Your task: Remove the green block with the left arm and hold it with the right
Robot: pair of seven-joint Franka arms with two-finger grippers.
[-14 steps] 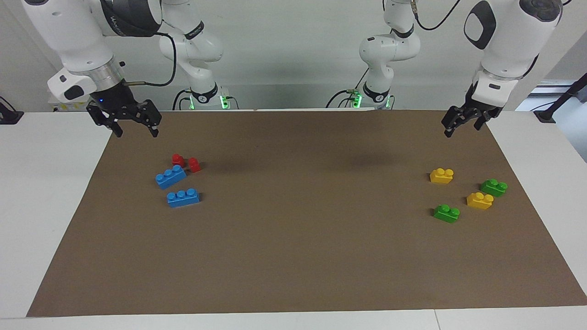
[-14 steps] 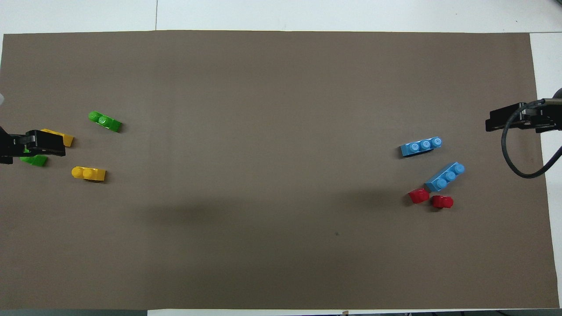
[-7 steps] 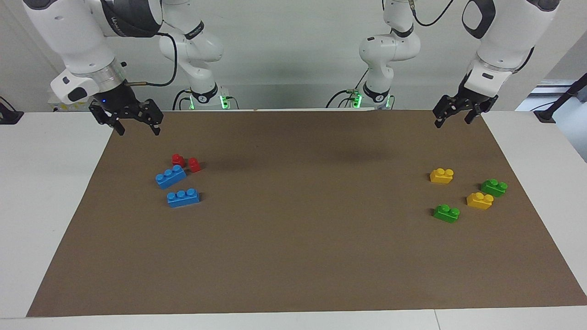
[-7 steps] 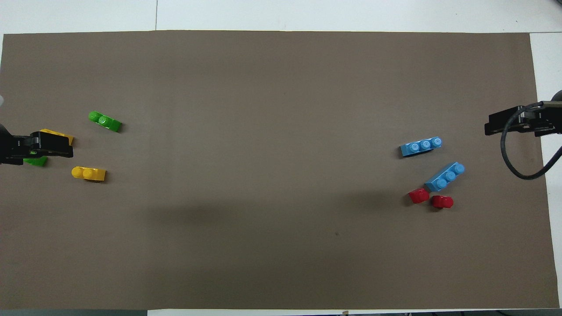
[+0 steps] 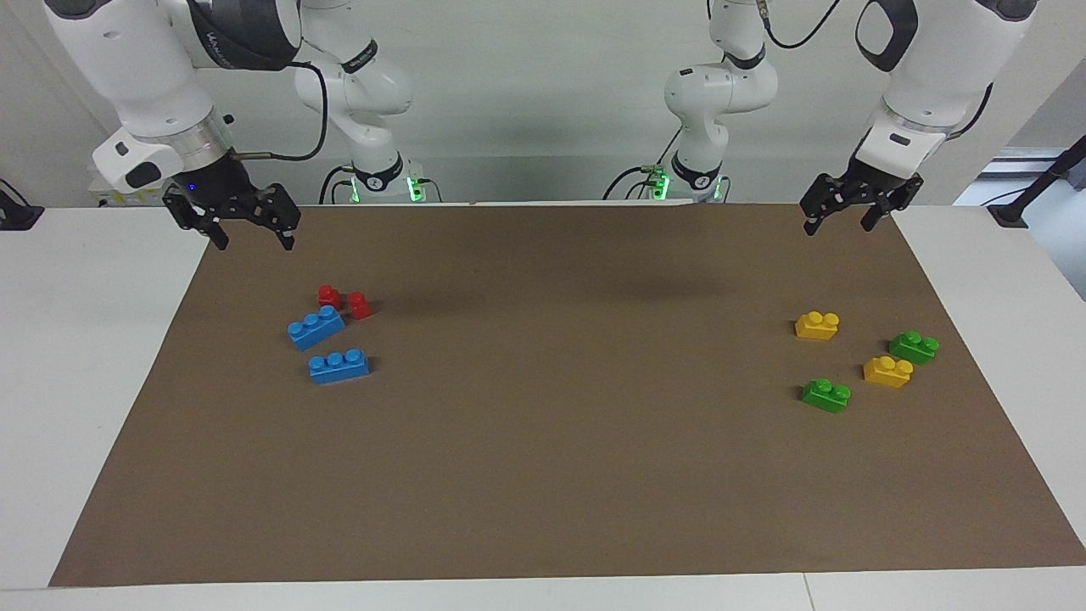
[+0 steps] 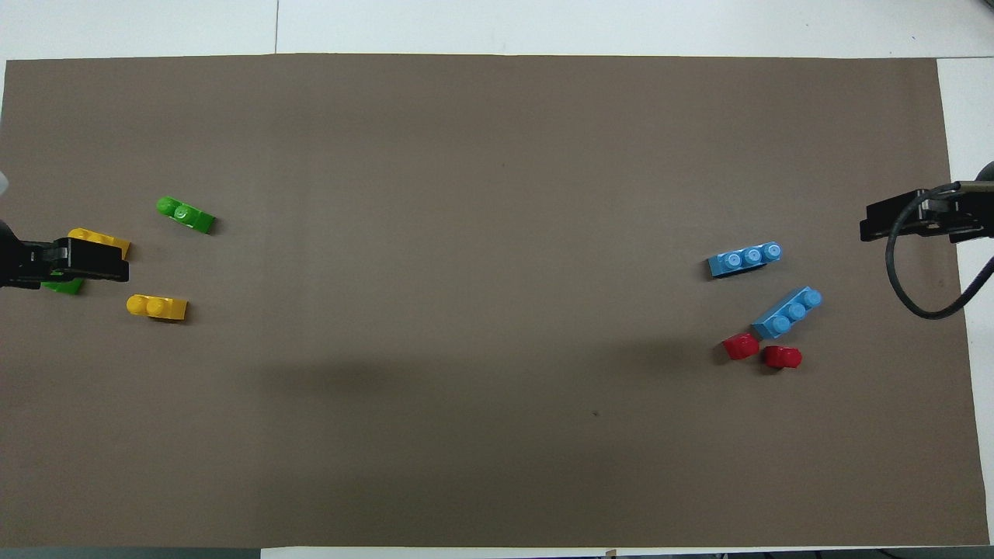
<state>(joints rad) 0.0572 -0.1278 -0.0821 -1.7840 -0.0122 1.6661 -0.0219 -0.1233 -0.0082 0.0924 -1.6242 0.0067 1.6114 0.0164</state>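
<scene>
Two green blocks lie on the brown mat point(image 5: 543, 475) toward the left arm's end. One green block point(image 5: 826, 395) point(image 6: 185, 215) lies farther from the robots. The other green block point(image 5: 914, 346) lies nearer the mat's end; in the overhead view it point(image 6: 66, 287) is partly covered by the left gripper. My left gripper point(image 5: 838, 225) point(image 6: 78, 262) is open and empty, raised above the mat, apart from all the blocks. My right gripper point(image 5: 253, 242) point(image 6: 908, 217) is open and empty, raised over the mat's other end.
Two yellow bricks point(image 5: 817, 325) point(image 5: 887, 371) lie among the green ones. Two blue three-stud bricks point(image 5: 316, 327) point(image 5: 338, 366) and two small red pieces point(image 5: 329, 295) point(image 5: 360, 305) lie toward the right arm's end. White table point(image 5: 85, 339) surrounds the mat.
My left gripper has shifted slightly toward the middle of the table. My right gripper has barely moved. No block has moved.
</scene>
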